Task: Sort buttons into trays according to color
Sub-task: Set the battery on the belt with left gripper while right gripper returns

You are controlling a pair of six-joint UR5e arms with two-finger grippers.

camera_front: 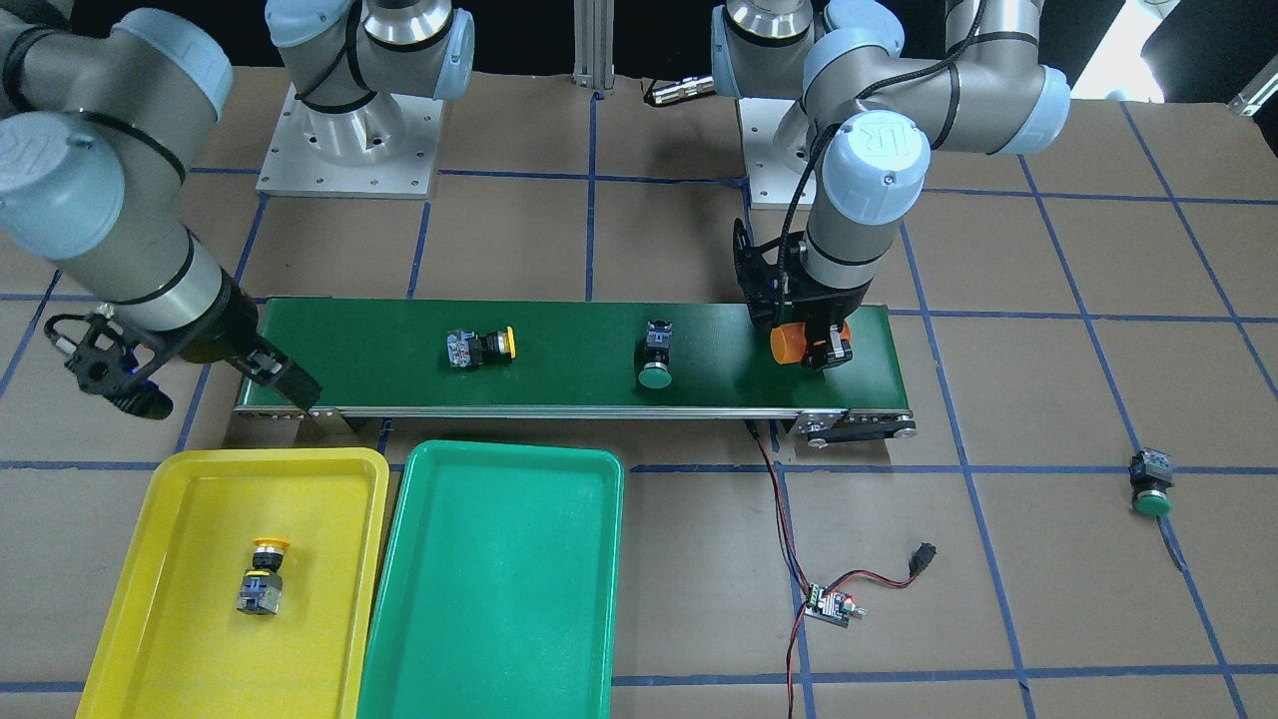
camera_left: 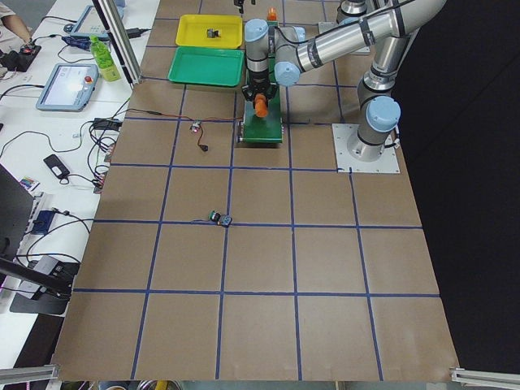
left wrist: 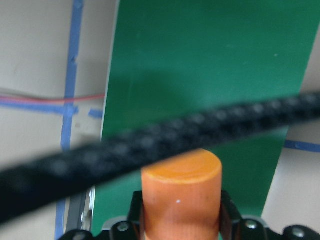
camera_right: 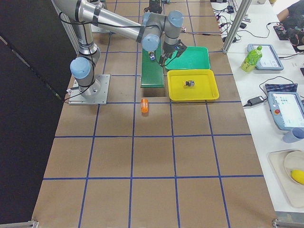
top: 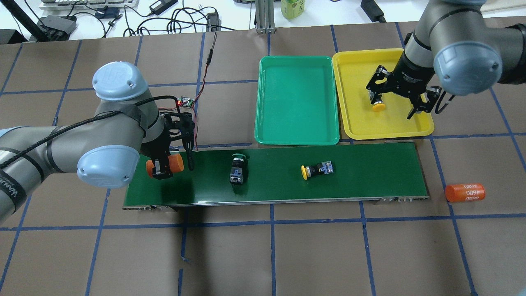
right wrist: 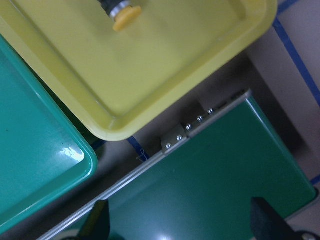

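1. Looking across at the robot, you see the left gripper clamped on an orange cylinder over the conveyor belt; released there, it could roll into the belt green button.
2. Overhead, the right gripper hangs wide and empty above the yellow tray, near the trayed yellow button; a low sweep could knock it. The belt yellow button lies sideways and may slip when pinched.
3. From the left end, the stray green button sits well apart from the belt; you may overlook it.
4. A blurred cable crosses the left wrist view, hiding the belt ahead.
5. On the right wrist, the green tray lies just beside the yellow one; releasing near that seam could missort.
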